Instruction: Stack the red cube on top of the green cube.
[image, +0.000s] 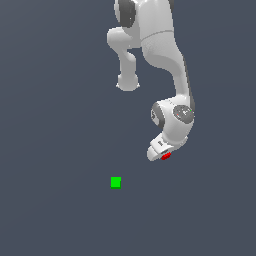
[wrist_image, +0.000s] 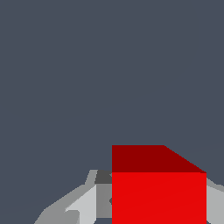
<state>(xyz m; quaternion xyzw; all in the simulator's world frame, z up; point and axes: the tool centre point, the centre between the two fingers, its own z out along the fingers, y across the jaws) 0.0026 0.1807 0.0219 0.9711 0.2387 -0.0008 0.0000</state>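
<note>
The red cube (image: 166, 156) shows as a small red patch under the tip of my white gripper (image: 161, 152), right of centre in the exterior view. In the wrist view the red cube (wrist_image: 158, 192) fills the space between my grey fingers (wrist_image: 78, 205), so the gripper is shut on it. The green cube (image: 115, 182) lies alone on the dark grey floor, lower and toward the exterior view's left of the gripper, well apart from it. The green cube is out of the wrist view.
The white arm (image: 165, 60) reaches down from the top of the exterior view. The plain dark grey floor (image: 50, 150) surrounds both cubes.
</note>
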